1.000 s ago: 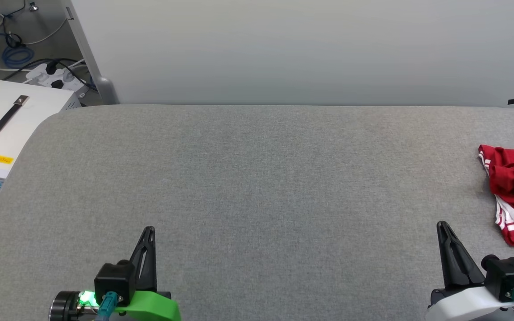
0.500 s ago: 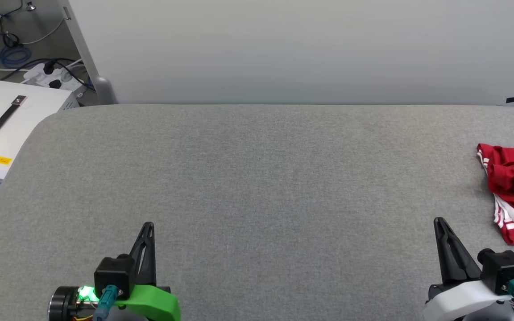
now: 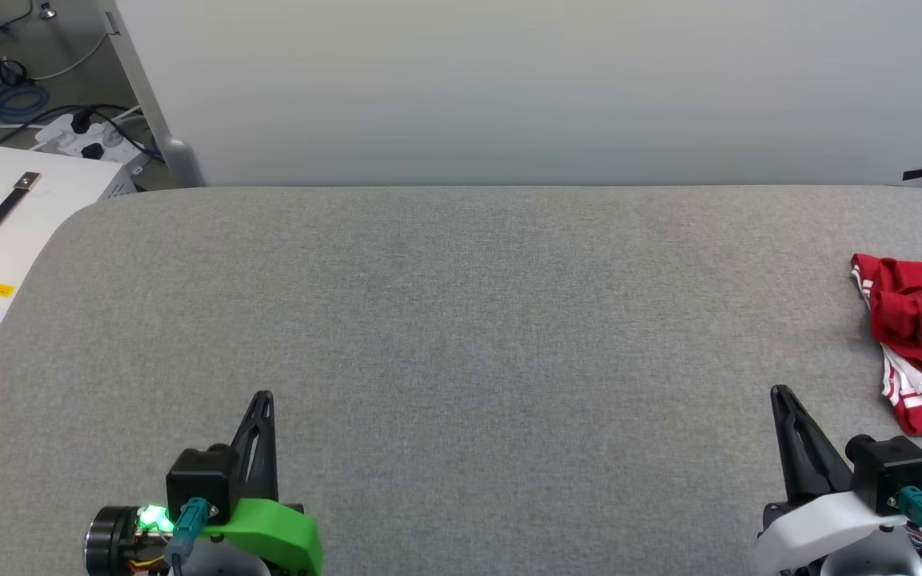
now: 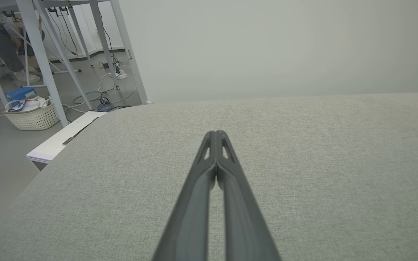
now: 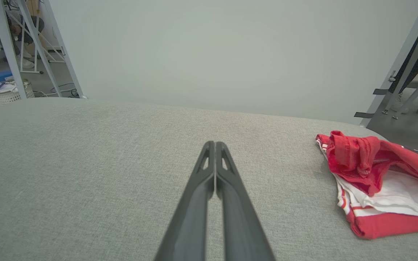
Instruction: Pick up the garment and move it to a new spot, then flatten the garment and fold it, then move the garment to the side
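**Jersey bunched at right edge; both grippers shut and empty**

- Jersey T-shirt [image 3: 913, 340]: at the middle right edge of the head view, partly cut off by the frame. It lies on the grey padded table [image 3: 461, 304] in a rumpled heap. A rolled red lump sits on top, with white fabric and red-white stripe trim showing beneath. It is not flat, and no clean fold lines show. In the right wrist view it sits at middle right.
- Right gripper [image 3: 781, 398]: lower right of the head view. Its fingers are pressed together and hold nothing. It is near the shirt but apart from it.
- Left gripper [image 3: 263, 402]: lower left of the head view. It is likewise closed and empty, well apart from the shirt, with bare cloth ahead of it in its wrist view.
- White case [image 3: 5, 212] with a handle: upper left, off the table.

Step, as a judgement: the shirt is already off to one side, but bunched. That fits a heap waiting to be lifted toward the open middle, or a loosely folded bundle already set aside. The pictures do not settle which.

Any grasp would need the fingers parted beforehand. The right gripper is the closer one, and the raised red roll is the easiest pinch point.
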